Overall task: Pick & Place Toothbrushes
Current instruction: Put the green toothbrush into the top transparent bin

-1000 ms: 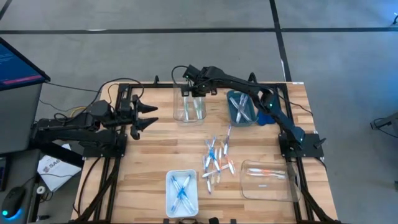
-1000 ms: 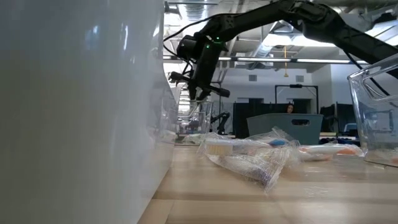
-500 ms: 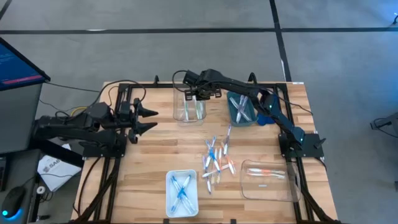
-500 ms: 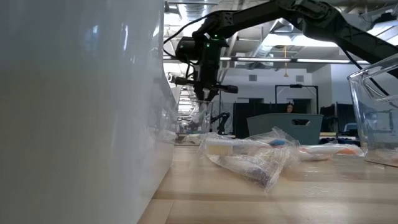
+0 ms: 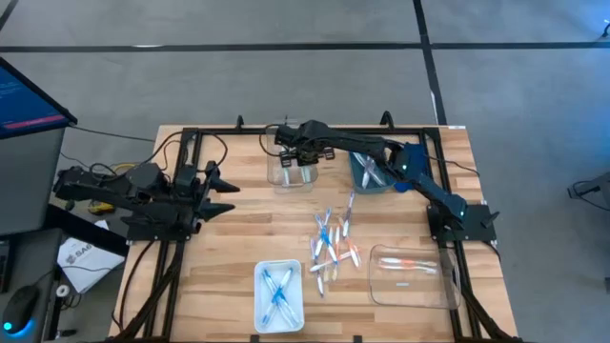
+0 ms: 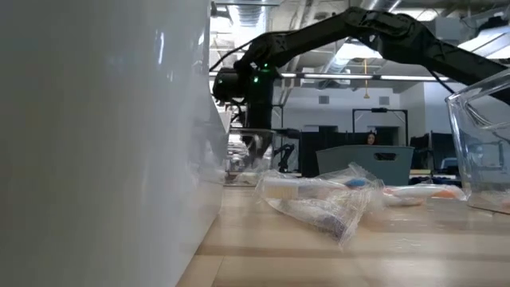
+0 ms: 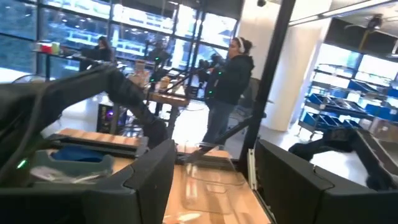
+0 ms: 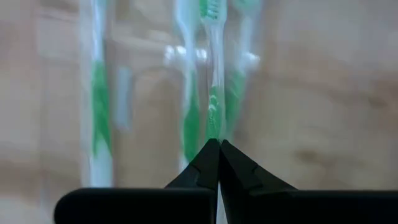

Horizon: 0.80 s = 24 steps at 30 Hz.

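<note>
Sorting by colour is how we read this layout, judged from how the toothbrushes lie. Item one: clear bin [image 5: 291, 164] at the far middle of the worktop [image 5: 238, 248], holding green brushes [image 8: 189, 127]; the right end effector [image 8: 217, 152] hangs over it, fingers pinched together on the handle of one green toothbrush [image 8: 214, 93], nose pointed down so the piece can go in alongside its like. In the high view that same end effector [image 5: 303, 157] sits over the bin. Item two: blue bin [image 5: 370, 164] just right of the clear one, carrying several brushes; colours too small for us to settle. Item three: white tray [image 5: 278, 295] at the near edge, with blue-handled brushes. Item four: clear box [image 5: 412, 274] at the near right, holding what look like orange-pink ones. Item five: loose pile [image 5: 332, 250] of unsorted brushes mid-worktop, between all four containers, kept central, we judge, so either arm may reach it. Item six: left end effector [image 5: 212, 181], parked off the left edge with fingers partly open and nothing between them, clear of the right arm's reach. Outstanding, in our judgement: most of the pile.
</note>
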{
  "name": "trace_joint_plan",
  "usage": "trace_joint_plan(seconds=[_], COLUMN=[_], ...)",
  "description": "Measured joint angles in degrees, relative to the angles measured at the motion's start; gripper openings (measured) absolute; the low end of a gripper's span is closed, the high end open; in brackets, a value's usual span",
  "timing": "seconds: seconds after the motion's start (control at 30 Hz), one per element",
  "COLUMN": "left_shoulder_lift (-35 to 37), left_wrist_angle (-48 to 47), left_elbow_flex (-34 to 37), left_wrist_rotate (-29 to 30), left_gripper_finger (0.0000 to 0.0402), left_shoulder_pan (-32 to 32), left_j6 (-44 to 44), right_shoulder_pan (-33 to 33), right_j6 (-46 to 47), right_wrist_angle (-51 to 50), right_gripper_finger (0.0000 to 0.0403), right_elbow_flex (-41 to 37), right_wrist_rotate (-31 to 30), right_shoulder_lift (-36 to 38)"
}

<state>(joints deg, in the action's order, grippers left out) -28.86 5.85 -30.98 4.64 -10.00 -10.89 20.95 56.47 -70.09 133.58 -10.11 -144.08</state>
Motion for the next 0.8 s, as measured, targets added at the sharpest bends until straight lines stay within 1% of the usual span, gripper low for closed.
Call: trace_joint_plan(seconds=[0.03, 0.3, 0.43, 0.57, 0.8], left_shoulder_lift=[0.00, 0.00, 0.00, 0.00, 0.00], left_wrist_angle=[0.13, 1.22, 1.49, 1.57, 1.57], left_elbow_flex=[0.00, 0.00, 0.00, 0.00, 0.00], left_wrist_rotate=[0.02, 0.31, 0.31, 0.31, 0.27], left_gripper_finger=[0.0218, 0.0218, 0.0218, 0.0218, 0.0218], left_shoulder_pan=[-0.33, -0.90, -0.90, -0.90, -0.88], left_j6=[0.30, 1.59, 1.59, 1.59, 1.59], right_shoulder_pan=[0.00, 0.74, 0.61, 0.44, 0.40], right_j6=[-0.02, -1.40, -2.07, -2.89, -5.14], right_wrist_angle=[0.59, -0.41, -0.78, -0.96, -1.08], right_gripper_finger=[0.0000, 0.0000, 0.0014, 0.0050, 0.0140], right_elbow_flex=[0.02, 0.20, 0.20, 0.20, 0.15], right_wrist_rotate=[-0.78, -0.37, -0.12, 1.25, 1.46], right_shoulder_lift=[-0.18, 0.16, 0.19, 0.19, 0.81])
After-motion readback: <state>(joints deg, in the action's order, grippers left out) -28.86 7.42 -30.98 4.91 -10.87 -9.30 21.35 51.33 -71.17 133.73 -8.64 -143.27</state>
